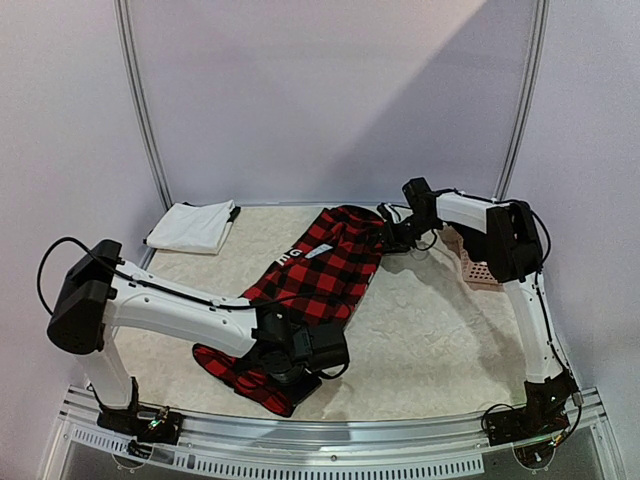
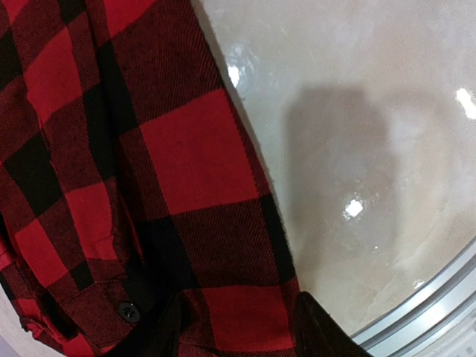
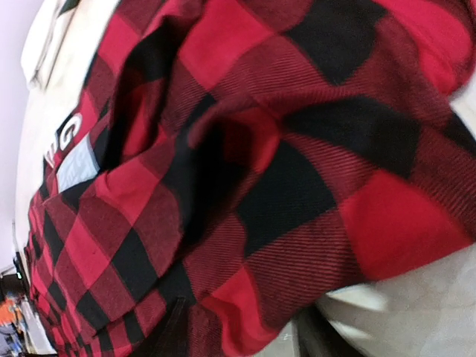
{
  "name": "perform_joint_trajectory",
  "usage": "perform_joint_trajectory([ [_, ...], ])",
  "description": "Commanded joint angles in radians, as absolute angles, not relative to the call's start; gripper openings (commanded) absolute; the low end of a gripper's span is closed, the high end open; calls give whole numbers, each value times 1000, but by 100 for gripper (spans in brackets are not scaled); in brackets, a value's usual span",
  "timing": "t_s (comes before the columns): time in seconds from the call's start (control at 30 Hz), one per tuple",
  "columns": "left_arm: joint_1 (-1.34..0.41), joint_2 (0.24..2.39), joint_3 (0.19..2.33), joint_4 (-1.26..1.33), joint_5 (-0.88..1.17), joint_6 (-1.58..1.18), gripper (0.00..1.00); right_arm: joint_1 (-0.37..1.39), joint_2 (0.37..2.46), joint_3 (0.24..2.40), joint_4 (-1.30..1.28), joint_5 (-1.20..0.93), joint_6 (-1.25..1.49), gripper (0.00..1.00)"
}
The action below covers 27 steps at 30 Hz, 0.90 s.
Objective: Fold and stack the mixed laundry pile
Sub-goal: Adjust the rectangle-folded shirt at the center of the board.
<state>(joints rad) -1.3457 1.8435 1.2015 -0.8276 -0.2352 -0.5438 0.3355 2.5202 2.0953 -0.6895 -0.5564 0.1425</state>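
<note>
**A:** How do the left fingers [image 2: 316, 331] stand?

**B:** Part open on the shirt [image 1: 320, 280], at its near end. Checked cloth fills the whole gap between them. Only their dark stubs show; the tips are over the cloth.

**A:** And the right fingers [image 3: 316, 338]?

**B:** Much the same. They are opening on a bunched fold at the far end of the shirt, just beside the basket [image 1: 470, 262].

**A:** Where does the shirt lie?

**B:** In a long slanting band across the middle of the bench [image 1: 430, 340], from one set of fingers to the other.

**A:** Count things for me.

**B:** One shirt, one white cloth [image 1: 192, 226], one basket, two arms. On the shirt I see one black button [image 2: 128, 311] and one pale label [image 3: 74, 167] with lettering beside it.

**A:** Textures?

**B:** The shirt is soft red-and-black flannel in large checks, with a fine diagonal weave showing up close. The white cloth is folded into a flat rectangle at the far left corner, well apart from the shirt. The basket is pink and perforated. The bench top is cream and mottled, with a ribbed metal rail [image 2: 431, 305] at its near edge.
</note>
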Motion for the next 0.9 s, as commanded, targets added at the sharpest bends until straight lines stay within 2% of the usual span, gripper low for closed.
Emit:
perform_joint_trajectory([
  [0.0, -1369, 1892, 1198, -839, -209, -579, 53, 325, 2452, 1986, -793, -466, 106, 56],
  [0.2, -1378, 1922, 1202, -754, -141, -585, 48, 304, 2227, 1803, -813, -470, 59, 69],
  [0.4, -1386, 2027, 1338, -773, -125, -530, 11, 289, 2011, 1592, -820, -459, 11, 71],
  [0.43, -1389, 2045, 1373, -767, -115, -512, 9, 287, 1958, 1564, -819, -449, -8, 71],
  [0.7, -1406, 2265, 1767, -787, 2, -360, 4, 227, 1706, 1407, -826, -390, -84, 72],
  [0.87, -1413, 2387, 1989, -807, 44, -312, 10, 165, 1588, 1359, -832, -378, -107, 73],
])
